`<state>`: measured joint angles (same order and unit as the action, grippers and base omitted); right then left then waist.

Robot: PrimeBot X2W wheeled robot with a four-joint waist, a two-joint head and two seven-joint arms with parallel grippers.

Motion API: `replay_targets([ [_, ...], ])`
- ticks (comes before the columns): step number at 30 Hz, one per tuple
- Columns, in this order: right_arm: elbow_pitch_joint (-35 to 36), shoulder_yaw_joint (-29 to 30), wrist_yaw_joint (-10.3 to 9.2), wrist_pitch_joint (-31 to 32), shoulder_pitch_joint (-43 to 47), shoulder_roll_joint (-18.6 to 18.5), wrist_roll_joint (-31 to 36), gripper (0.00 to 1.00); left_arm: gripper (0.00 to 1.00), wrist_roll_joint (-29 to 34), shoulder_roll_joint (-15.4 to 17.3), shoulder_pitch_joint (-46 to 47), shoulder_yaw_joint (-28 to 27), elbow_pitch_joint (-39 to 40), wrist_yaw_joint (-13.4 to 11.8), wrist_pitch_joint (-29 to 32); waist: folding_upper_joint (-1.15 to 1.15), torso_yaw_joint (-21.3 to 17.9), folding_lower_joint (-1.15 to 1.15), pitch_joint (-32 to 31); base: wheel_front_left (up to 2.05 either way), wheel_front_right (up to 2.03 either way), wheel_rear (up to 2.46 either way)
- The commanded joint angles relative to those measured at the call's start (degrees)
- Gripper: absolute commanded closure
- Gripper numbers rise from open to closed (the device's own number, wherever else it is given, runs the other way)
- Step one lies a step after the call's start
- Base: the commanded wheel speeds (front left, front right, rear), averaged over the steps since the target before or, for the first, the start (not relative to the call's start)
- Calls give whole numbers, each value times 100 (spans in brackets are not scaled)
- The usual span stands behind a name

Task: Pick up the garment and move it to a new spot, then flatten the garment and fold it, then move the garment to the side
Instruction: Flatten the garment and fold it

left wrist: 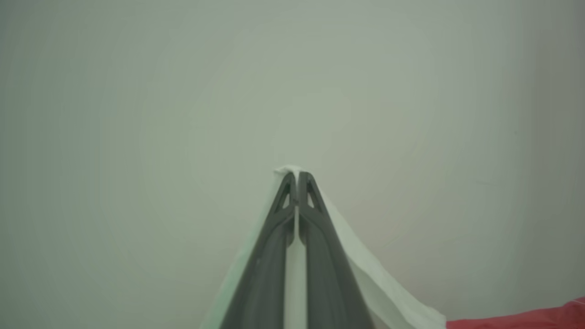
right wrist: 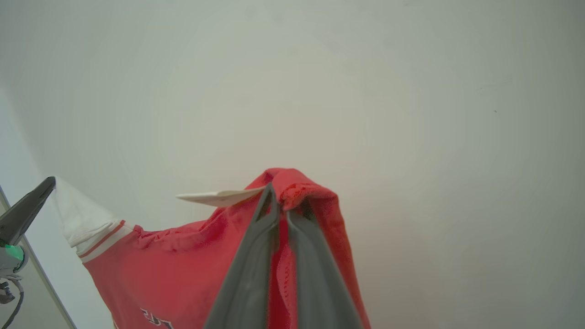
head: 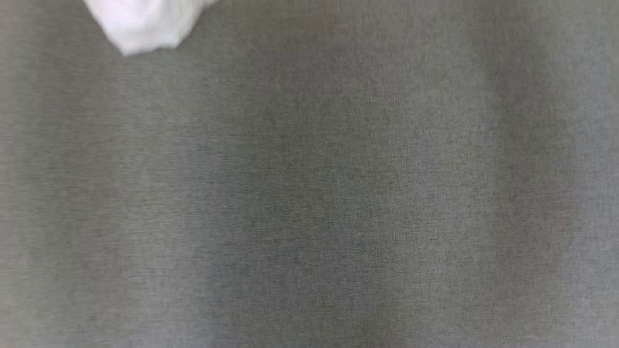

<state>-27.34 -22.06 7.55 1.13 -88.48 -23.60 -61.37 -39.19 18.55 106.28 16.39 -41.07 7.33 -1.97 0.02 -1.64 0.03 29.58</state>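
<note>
I hold the red fabric jersey (right wrist: 183,260) aloft: left gripper (left wrist: 297,176) clamped on its white sleeve (right wrist: 77,219), right gripper (right wrist: 279,194) on a red edge. Likely light and limp; grip seams.

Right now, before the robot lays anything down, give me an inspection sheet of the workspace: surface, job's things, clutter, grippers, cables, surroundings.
Surface: grey woven surface, blurred.
Job's things: red garment with a white sleeve, held up between both grippers.
Clutter: blurred white shape at the head view's top left; cannot tell what it is.
Grippers: left gripper shut on the white sleeve; right gripper shut on a red edge.
Cables: one dark cable below the left gripper.
Surroundings: plain pale wall.
</note>
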Motion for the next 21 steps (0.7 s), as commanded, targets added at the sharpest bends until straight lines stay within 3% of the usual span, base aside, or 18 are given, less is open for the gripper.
replay_targets([
  [1, -127, -20, -14, -2, -286, 4, 98, 100, 100, 54, -10, 343, 36, -177, 2, -40, -2, -367, -3, 675, 0, 0, 0],
  [10, -1201, -519, -14, -253, -1741, -104, 740, 100, 100, 325, -173, 1784, 437, -1262, 12, -369, -2, -427, -3, 914, 0, 0, 0],
  [21, -1917, -1106, -14, -589, -2328, -27, 825, 100, 100, 150, -158, 2206, 894, -1789, 8, -632, -2, -369, -3, 1077, 0, 0, 0],
])
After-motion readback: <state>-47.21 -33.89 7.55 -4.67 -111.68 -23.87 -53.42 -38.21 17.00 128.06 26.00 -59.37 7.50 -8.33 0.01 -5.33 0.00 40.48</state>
